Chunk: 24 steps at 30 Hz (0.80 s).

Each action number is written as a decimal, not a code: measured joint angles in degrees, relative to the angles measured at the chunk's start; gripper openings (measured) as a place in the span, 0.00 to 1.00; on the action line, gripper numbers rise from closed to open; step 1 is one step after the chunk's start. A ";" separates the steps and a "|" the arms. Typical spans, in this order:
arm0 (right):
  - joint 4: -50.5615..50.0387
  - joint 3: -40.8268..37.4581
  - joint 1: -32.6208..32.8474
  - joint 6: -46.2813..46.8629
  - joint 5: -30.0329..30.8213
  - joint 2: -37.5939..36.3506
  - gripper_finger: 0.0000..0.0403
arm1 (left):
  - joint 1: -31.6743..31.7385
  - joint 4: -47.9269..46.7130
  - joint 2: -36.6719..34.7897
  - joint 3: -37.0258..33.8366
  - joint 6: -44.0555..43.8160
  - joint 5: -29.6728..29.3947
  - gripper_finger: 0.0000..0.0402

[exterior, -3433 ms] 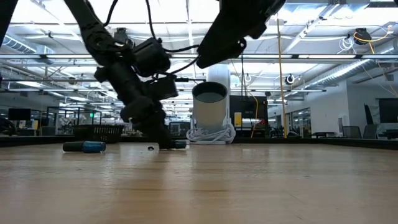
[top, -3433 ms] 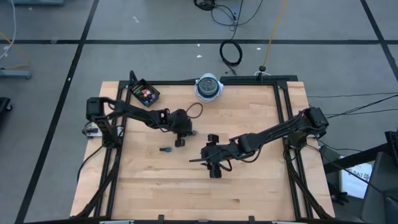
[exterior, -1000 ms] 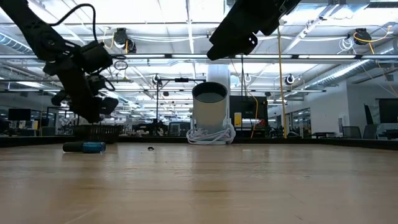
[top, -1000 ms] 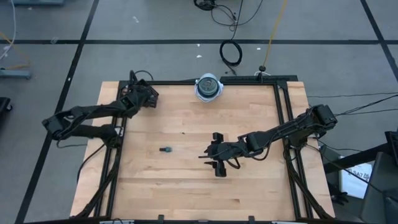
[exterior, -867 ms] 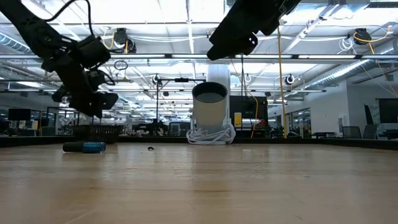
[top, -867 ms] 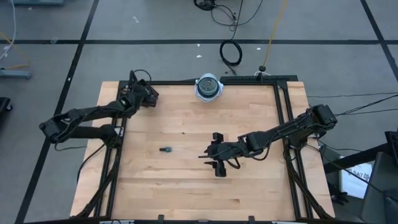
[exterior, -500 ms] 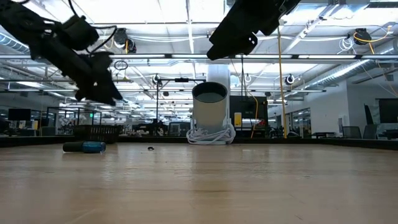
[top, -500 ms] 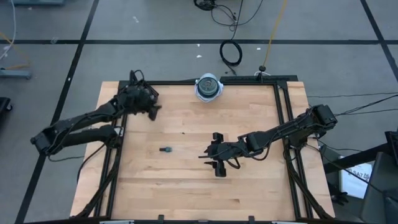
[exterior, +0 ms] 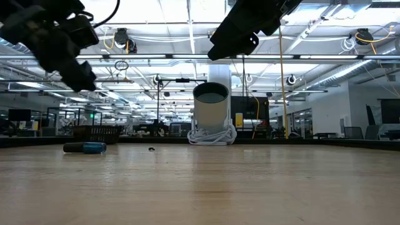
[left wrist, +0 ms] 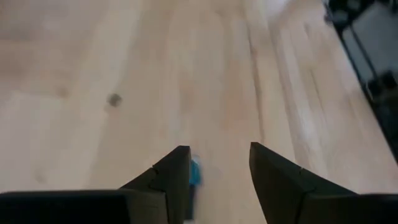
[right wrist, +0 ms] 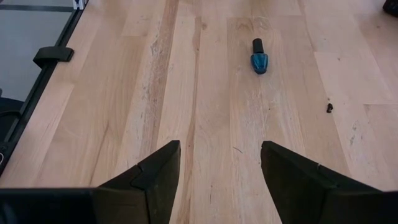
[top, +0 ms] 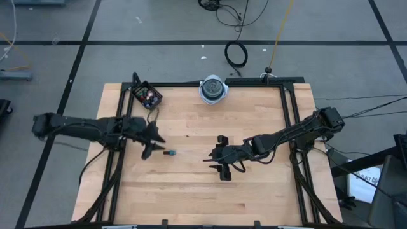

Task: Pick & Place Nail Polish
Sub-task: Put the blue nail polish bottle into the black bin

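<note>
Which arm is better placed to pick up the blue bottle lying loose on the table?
Left. The left gripper hovers open right beside the blue bottle; the right gripper waits farther off.

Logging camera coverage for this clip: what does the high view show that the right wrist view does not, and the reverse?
Only the high view shows the black box of small bottles at the table's far left corner, the round white-and-blue disc, and both arms, with the left gripper beside the loose bottle. The right wrist view shows the right gripper with open fingers and a small dark speck closer up. Both share the blue nail polish bottle lying on the wooden table.
</note>
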 joint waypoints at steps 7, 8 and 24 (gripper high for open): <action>0.42 0.00 0.00 0.00 0.00 0.00 0.52 | -16.22 -0.71 6.01 0.00 -5.16 -10.66 0.32; 0.46 0.00 0.00 0.00 0.00 0.00 0.52 | -17.57 -0.69 7.36 0.00 -5.62 -11.73 0.31; 0.48 0.00 0.00 0.00 0.00 0.02 0.52 | -20.52 0.76 20.15 0.00 -2.28 -19.13 0.29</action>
